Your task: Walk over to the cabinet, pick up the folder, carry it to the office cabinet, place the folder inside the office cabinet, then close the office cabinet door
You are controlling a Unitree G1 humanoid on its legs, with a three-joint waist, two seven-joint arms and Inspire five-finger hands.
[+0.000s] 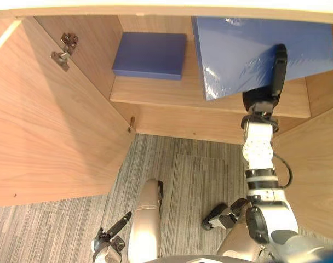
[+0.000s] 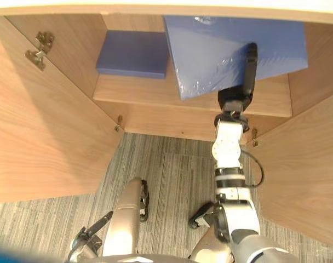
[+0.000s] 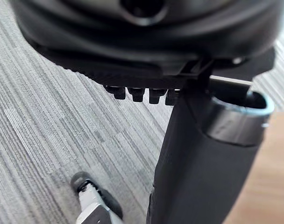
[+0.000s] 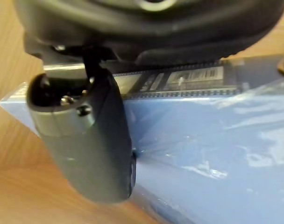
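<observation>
Robot hand on glossy blue folder

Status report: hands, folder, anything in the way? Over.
Right hand pinching folder, thumb on top. Folder angled over shelf, one corner past its front edge. Left hand low, open, idle. Blue box flat on shelf's left, apart from folder.

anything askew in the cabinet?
Yes: the folder, pinched by the right hand, lies skewed to the shelf, with its near corner at the front edge. The blue box beside it sits nearly square. Nothing looks spilled or damaged.
</observation>
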